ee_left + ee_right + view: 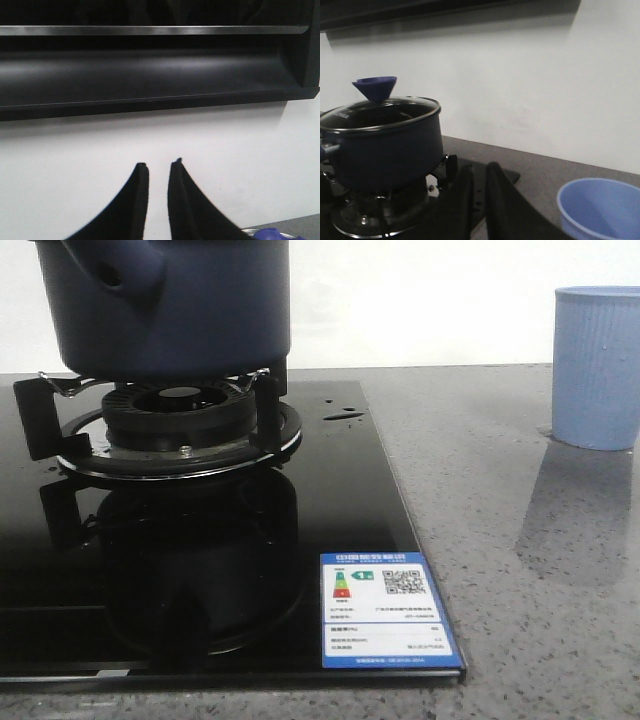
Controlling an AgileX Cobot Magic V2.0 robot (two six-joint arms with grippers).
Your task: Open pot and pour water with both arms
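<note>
The dark navy pot (pixel 170 305) stands on the gas burner (pixel 180 425) at the far left, its tubular stub (pixel 110 275) facing me. In the right wrist view the pot (pixel 385 145) carries a glass lid with a blue cone knob (pixel 376 87). Small water drops (pixel 345 415) lie on the black glass beside the burner. My right gripper (pixel 480 167) hovers low between the pot and the pale blue cup (pixel 600 210), with the jaws almost together and empty. My left gripper (pixel 158 162) is raised, faces the white wall and is likewise nearly closed and empty. Neither gripper shows in the front view.
The black glass stove top (pixel 330 500) has a label at its front right corner (pixel 385 610). The ribbed pale blue cup (pixel 597 365) stands on the grey counter (pixel 520 570) at the far right. A black range hood (pixel 150 65) hangs above the left gripper.
</note>
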